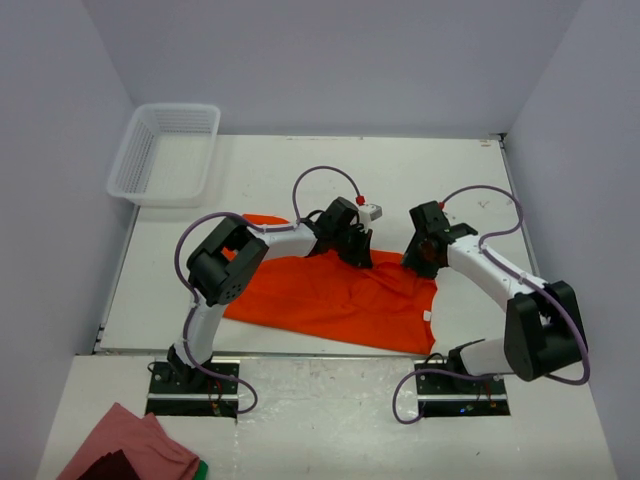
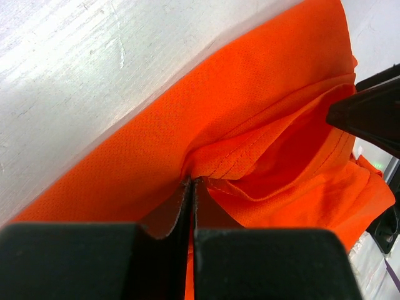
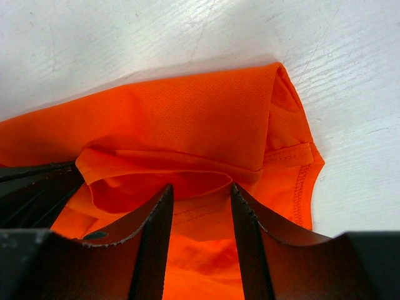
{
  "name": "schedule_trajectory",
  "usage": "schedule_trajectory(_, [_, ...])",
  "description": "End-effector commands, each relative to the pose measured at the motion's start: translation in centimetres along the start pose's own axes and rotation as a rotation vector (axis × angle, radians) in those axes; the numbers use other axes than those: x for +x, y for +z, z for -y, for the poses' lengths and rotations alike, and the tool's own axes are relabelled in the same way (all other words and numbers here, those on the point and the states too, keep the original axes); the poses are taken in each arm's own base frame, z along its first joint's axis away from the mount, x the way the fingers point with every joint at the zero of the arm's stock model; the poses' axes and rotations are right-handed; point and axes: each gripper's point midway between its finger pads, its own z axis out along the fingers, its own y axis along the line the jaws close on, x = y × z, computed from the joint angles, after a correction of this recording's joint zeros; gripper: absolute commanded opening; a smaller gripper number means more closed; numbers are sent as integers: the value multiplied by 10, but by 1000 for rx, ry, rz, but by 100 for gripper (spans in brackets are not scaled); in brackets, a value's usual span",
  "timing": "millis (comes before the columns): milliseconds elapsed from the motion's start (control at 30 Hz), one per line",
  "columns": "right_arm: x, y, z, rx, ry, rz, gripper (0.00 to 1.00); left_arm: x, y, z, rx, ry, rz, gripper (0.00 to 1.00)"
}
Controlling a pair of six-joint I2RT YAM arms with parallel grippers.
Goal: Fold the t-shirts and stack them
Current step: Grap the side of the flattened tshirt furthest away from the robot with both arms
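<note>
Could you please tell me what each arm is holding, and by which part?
Left gripper pinches the t-shirt at a stitched hem; right gripper straddles the same hem, jaws apart.

I find nothing I can read in any of my three views: no words, brand marks, numbers or signs on anything. The only candidate is a small white patch (image 1: 426,316) at the near right edge of the t-shirt (image 1: 330,295), and it is too small for me to make out.
</note>
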Motion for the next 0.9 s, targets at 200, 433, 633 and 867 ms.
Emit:
schedule_trajectory(200, [-2,2,-7,-37,10,-2,35,17,0,-6,-24,-5,-50,0])
schedule_trajectory(433, [-4,1,-5,-27,-4,13,0,15,2,-6,-19,-11,-51,0])
schedule_trajectory(633, [-29,-10,-10,-9,-33,89,0,16,-3,-13,-69,-8,-37,0])
schedule_trajectory(867, [-48,-33,-34,-117,-131,127,0,-42,-66,-31,-356,33,187,25])
